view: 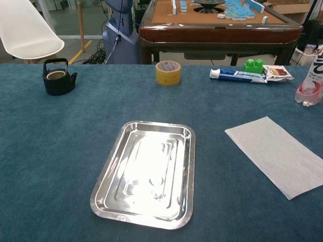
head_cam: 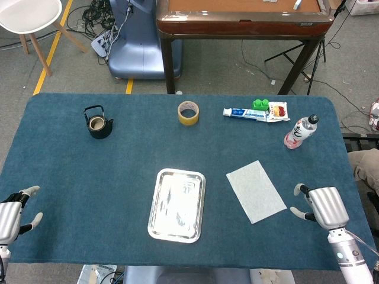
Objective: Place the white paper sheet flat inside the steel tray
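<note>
The white paper sheet (head_cam: 256, 191) lies flat and skewed on the blue-covered desk (head_cam: 71, 165), right of centre toward the front edge, well apart from the steel tray (head_cam: 177, 205), which sits empty near the middle of the front edge; in the chest view the same sheet (view: 278, 154) runs toward the right margin and the tray (view: 145, 174) shows a bare, reflective floor. The right hand (head_cam: 318, 206) hovers just beside the sheet's lower right corner, fingers spread and holding nothing, not touching the paper. The left hand (head_cam: 13, 214) hovers above the desk's front left corner, fingers likewise apart and empty. The step in hand appears to be the approach to the sheet; no grasp is yet made. The next move probably calls for lifting a thin edge off the pile of the cloth, most likely by pinching the near corner, then carrying the sheet leftward and turning it so that its long side matches the tray's before laying it down without a fold.
</note>
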Available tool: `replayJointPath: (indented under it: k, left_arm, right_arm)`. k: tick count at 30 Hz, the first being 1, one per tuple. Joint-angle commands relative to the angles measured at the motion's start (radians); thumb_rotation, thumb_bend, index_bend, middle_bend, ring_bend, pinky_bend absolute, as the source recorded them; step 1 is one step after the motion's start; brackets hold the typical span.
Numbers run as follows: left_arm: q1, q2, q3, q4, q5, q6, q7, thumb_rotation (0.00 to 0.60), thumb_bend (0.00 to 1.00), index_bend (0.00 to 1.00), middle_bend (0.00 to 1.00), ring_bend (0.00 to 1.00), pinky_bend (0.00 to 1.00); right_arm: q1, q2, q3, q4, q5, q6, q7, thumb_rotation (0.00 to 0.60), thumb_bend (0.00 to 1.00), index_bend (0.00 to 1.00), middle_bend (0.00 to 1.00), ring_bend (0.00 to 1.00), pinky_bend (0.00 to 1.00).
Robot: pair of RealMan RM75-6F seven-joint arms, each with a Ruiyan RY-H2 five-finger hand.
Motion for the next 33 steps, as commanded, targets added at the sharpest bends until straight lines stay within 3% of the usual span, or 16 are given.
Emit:
replayJointPath:
  k: [1, 15, 25, 33]
  left_arm:
    - [0.001, 0.0, 0.0, 0.001, 0.001, 0.002, -0.003, 0.6, 0.24, 0.25, 0.35, 0.35, 0.56]
    - [0.003, 0.004, -0.005, 0.004, -0.01, 0.0, -0.01, 0.6, 0.24, 0.25, 0.36, 0.35, 0.56]
    - [0.007, 0.008, -0.009, 0.007, -0.019, 0.002, -0.016, 0.6, 0.24, 0.25, 0.36, 0.35, 0.56]
    - [0.011, 0.013, -0.013, 0.007, -0.025, 0.007, -0.024, 0.6, 0.24, 0.25, 0.36, 0.35, 0.56]
  right_arm:
    - [0.017, -0.003, -0.015, 0.002, -0.011, -0.03, -0.006, 0.6, 0.0, 0.52, 1.0, 1.0, 1.0]
    - [0.042, -0.062, -0.054, 0.051, -0.029, -0.091, -0.073, 0.6, 0.0, 0.52, 1.0, 1.0, 1.0]
    - [0.068, -0.111, -0.072, 0.086, -0.034, -0.143, -0.087, 0.6, 0.0, 0.37, 1.0, 1.0, 1.0]
    - [0.091, -0.152, -0.076, 0.115, -0.033, -0.177, -0.103, 0.6, 0.0, 0.36, 1.0, 1.0, 1.0]
